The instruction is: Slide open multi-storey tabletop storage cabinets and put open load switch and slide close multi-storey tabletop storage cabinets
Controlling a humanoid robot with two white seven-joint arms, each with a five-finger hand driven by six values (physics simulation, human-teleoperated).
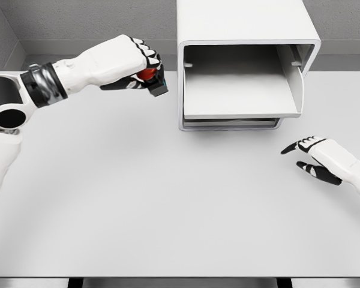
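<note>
A white multi-storey cabinet point(246, 36) stands at the back of the table, right of centre. Its top drawer point(240, 90) is slid out toward me and looks empty inside. My left hand point(145, 72) hovers above the table just left of the cabinet, fingers curled around the load switch point(151, 78), a small dark block with a red knob. The switch is level with the drawer's left wall and still outside it. My right hand point(309, 157) floats low over the table, in front of and right of the cabinet, fingers spread and holding nothing.
The white table point(138, 198) extends broadly in front of the cabinet. A grey wall runs behind it. A lower drawer point(231, 124) shows as a thin closed edge under the open one.
</note>
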